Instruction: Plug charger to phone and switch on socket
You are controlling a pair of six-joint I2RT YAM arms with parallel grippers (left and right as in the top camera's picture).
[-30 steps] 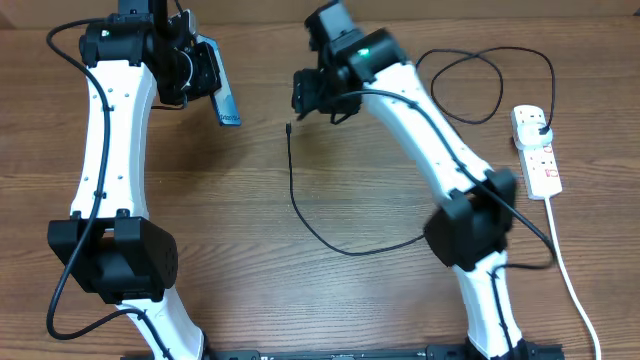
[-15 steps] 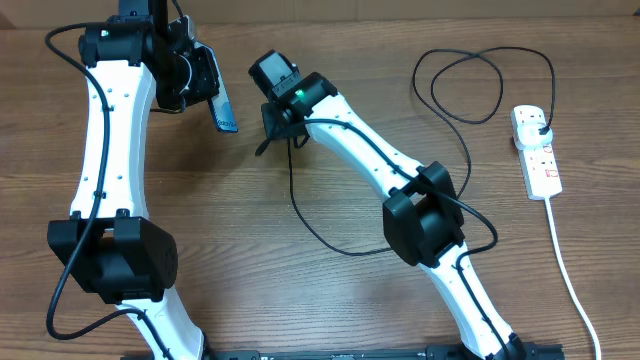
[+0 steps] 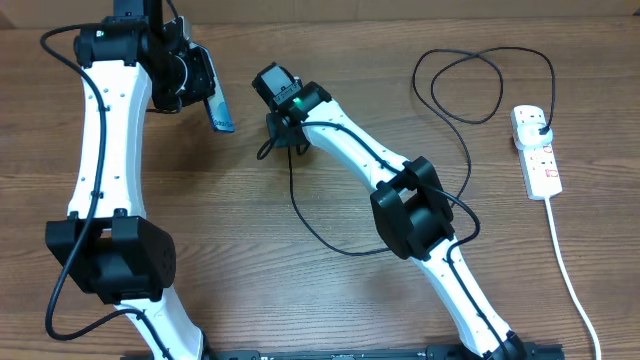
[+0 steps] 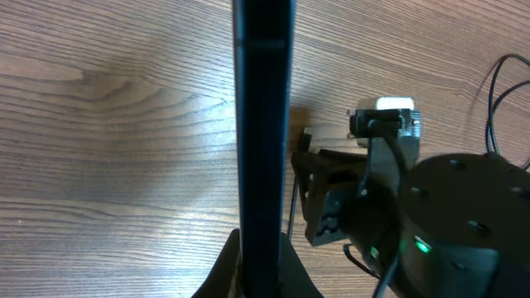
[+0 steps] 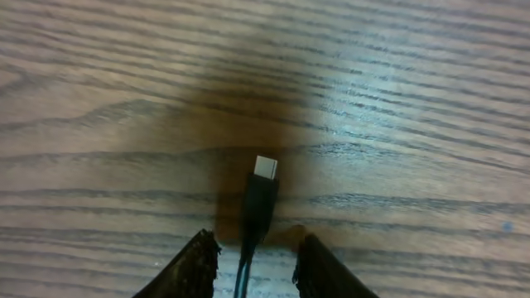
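The charger (image 5: 259, 207) is lying on the wooden bench (image 5: 431, 99), its silver tip (image 5: 265, 165) pointing toward 12 o'clock and its black cable (image 5: 243, 277) running off toward 6 o'clock. The right pincer (image 5: 255, 266) is straddling the cable, its fingertips (image 5: 192, 266) standing apart at 7 and 5 o'clock, with wood showing in both gaps. A dark shadow (image 5: 207, 124) is lying around the tip.

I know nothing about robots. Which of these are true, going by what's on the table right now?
The left hand holds the phone. True.
The charger tip is in the phone. False: it lies on the table, between the right hand's open fingers.
The charger's plug sits in the socket. True.
The socket lies beside the left arm. False: it lies at the far right.
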